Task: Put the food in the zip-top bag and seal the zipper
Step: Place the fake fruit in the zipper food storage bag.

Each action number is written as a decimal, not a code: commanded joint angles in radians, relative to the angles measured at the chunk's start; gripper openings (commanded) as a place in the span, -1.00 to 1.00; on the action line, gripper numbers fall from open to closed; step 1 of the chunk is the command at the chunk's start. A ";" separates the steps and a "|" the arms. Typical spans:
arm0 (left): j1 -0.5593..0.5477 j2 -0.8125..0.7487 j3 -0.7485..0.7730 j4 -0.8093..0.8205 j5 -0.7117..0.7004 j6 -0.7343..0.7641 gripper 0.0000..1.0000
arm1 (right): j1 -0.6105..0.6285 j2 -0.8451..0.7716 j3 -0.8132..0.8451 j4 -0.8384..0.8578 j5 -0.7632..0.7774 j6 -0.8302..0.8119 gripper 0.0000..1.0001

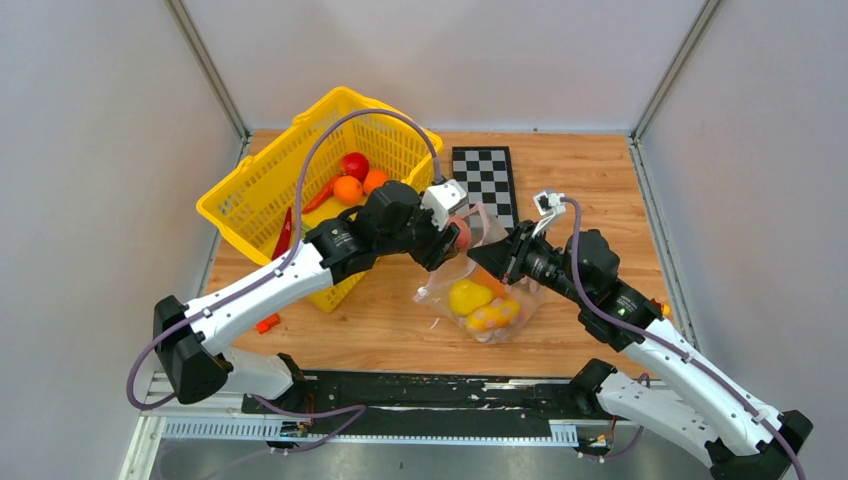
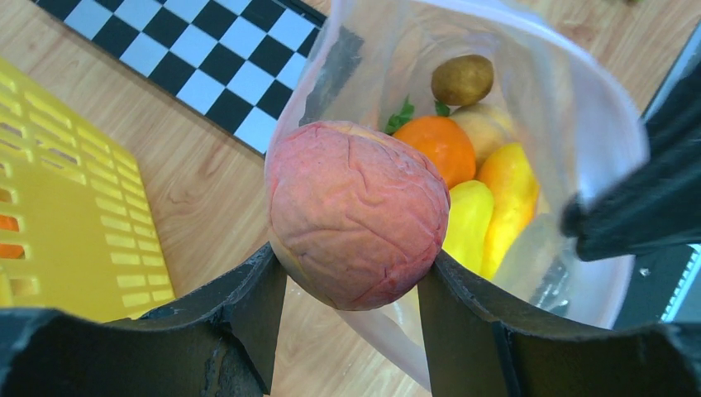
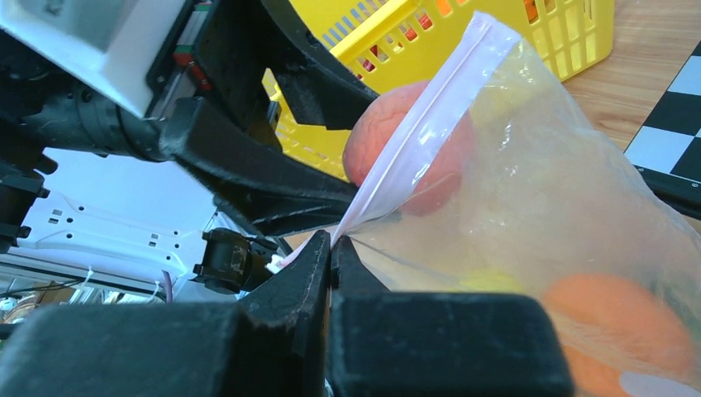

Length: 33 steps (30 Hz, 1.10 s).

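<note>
While my left claw stands partly open with its fingers pressed on either side of a pink peach, the fruit hangs at the mouth of the clear bag, in the middle of the overhead frame. My right claw is pinched tight on the bag's zipper strip, holding that edge up. Orange and yellow pieces lie inside the bag. The yellow basket sits upper left.
</note>
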 commanded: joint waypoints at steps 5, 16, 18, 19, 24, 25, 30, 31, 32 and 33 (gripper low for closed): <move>-0.050 -0.075 0.069 0.005 -0.071 0.024 0.24 | -0.003 -0.007 0.040 0.017 0.038 0.001 -1.00; -0.076 -0.055 0.071 0.003 0.098 0.036 0.21 | -0.002 -0.015 0.033 0.047 0.028 0.020 -1.00; -0.076 -0.033 0.067 0.001 0.098 0.036 0.20 | -0.002 -0.022 0.032 0.052 0.023 0.019 -1.00; -0.075 -0.025 0.062 0.001 0.093 0.036 0.20 | -0.003 -0.026 0.031 0.054 0.021 0.018 -1.00; -0.076 0.012 0.047 0.013 0.079 0.036 0.19 | -0.003 -0.045 0.030 0.058 0.019 0.008 -1.00; -0.076 0.023 0.051 0.007 0.079 0.037 0.19 | -0.002 -0.047 0.029 0.059 0.019 0.009 -1.00; -0.076 0.047 0.055 0.038 0.122 0.027 0.19 | -0.003 -0.047 0.024 0.057 0.018 0.008 -1.00; -0.076 0.046 0.054 0.051 0.133 0.021 0.20 | -0.002 -0.046 0.024 0.058 0.017 0.008 -1.00; -0.075 0.044 0.051 0.067 0.145 0.016 0.21 | -0.003 -0.045 0.023 0.057 0.016 0.008 -1.00; -0.076 0.043 0.048 0.085 0.152 0.008 0.22 | -0.002 -0.046 0.022 0.059 0.016 0.008 -1.00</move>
